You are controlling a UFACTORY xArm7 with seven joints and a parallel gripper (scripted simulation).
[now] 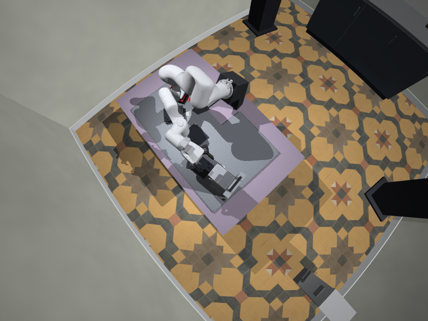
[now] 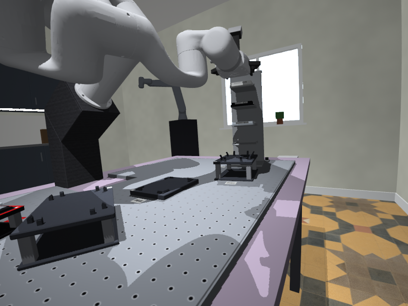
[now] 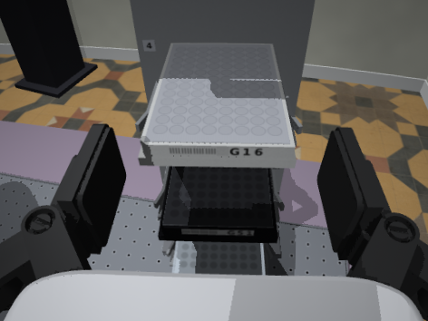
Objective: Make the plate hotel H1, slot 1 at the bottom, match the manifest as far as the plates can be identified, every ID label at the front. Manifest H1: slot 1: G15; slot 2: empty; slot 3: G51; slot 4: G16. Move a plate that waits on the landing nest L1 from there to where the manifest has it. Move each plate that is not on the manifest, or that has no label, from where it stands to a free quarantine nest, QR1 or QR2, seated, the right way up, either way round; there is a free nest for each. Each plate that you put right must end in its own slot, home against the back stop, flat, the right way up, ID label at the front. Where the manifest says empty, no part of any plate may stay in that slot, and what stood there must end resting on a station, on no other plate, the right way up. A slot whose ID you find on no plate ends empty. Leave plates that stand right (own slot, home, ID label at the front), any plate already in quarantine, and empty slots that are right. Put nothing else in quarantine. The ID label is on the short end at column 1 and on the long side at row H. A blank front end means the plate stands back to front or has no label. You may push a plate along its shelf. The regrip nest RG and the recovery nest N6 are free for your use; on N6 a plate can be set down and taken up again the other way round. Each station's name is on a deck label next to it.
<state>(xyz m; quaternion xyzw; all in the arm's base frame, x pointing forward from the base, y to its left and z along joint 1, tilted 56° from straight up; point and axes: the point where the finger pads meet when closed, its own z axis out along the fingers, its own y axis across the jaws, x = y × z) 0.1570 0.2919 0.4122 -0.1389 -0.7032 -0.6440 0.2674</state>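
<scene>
Jaws spread to their full width, nothing between them: from the wrist camera I see the gripper [image 3: 220, 189] facing the plate hotel [image 3: 223, 1] head-on, its two dark fingers standing well out to either side of the top plate. That white plate [image 3: 219, 122] sits in the slot marked 4 and reads G16 on its front end, with a barcode strip beside the letters. It juts forward off its shelf toward me rather than sitting deep against the grey back panel; how far from the back stop I cannot tell. Directly under it I see a black plate [image 3: 218, 207] with a faint label strip along its front that I cannot read. Below that a pale plate [image 3: 218, 257] peeks out, mostly hidden by the gripper body.

On the exterior camera the hotel [image 2: 258, 108] stands at the far end of the table [image 2: 204, 210], and the arm's wrist [image 2: 230, 59] is level with its top shelf. A raised nest [image 2: 234, 161] stands just in front of the hotel with no plate on it. A flat black nest [image 2: 164, 187] lies mid-table, and another raised nest [image 2: 65, 210] stands near the camera
</scene>
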